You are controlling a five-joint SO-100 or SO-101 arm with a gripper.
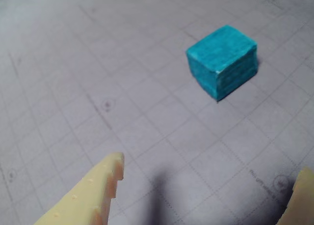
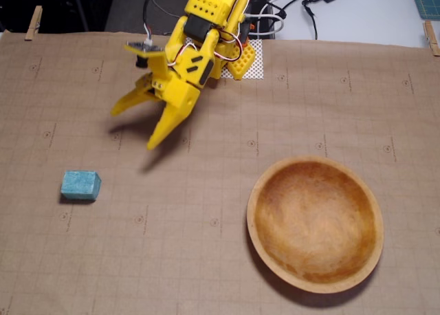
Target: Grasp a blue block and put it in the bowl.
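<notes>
Teal-blue and mottled, the blue block (image 1: 222, 61) sits alone on the gridded mat (image 1: 122, 87) in the wrist view, up and to the right of the gripper (image 1: 208, 178), whose two pale fingers are spread wide with nothing between them. From the fixed view, the yellow gripper (image 2: 136, 126) hangs above the brown mat (image 2: 206, 260), fingers apart and empty, while the blue block (image 2: 80, 185) lies at lower left, well apart from the wooden bowl (image 2: 357, 274) at lower right.
</notes>
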